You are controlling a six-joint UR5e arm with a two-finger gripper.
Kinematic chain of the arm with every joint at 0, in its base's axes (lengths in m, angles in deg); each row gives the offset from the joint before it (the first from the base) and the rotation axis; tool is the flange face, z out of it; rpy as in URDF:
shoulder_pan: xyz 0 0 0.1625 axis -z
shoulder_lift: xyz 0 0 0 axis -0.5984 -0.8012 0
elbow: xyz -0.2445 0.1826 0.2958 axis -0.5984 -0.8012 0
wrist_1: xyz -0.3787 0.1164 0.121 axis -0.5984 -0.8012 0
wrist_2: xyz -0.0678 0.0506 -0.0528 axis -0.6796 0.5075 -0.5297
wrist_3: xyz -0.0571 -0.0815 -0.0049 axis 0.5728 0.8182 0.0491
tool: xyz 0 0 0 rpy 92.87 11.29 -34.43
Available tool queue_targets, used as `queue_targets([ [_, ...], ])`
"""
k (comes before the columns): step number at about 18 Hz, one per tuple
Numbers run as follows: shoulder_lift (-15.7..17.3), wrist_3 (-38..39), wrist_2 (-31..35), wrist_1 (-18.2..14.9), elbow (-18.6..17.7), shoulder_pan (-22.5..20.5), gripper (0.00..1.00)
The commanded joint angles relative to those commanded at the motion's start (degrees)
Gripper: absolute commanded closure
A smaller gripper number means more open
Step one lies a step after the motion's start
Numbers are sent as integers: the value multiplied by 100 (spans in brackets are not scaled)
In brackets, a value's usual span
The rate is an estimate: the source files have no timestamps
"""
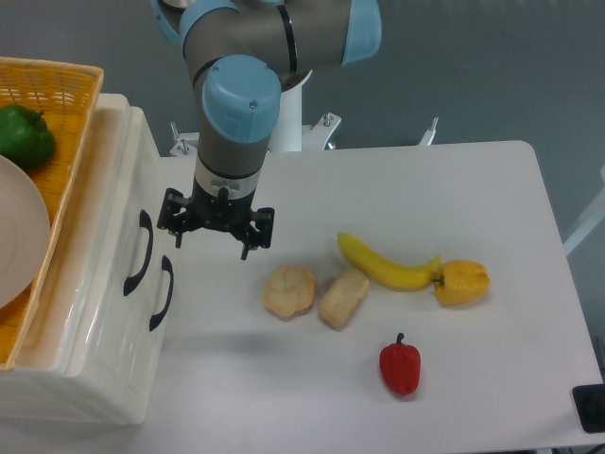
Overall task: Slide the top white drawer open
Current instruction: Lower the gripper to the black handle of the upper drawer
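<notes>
Gripper [212,243] hovers released, fingers spread, just beside the top white drawer [132,248]; no writing legible.

Arm [248,57]: grey round tubes, light blue caps on joints.
Gripper [214,234]: black, with two thin dark fingers.

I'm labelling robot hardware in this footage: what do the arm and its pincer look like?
The arm is built of grey cylindrical segments with rounded light-blue caps over the joints. A grey wrist tube runs down to a small black pincer with two short dark fingers. No cables or markings can be made out.
</notes>
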Motion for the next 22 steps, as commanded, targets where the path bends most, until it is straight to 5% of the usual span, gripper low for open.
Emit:
queue_targets([
  [22, -150, 528, -519, -70, -18, 105, 0],
])
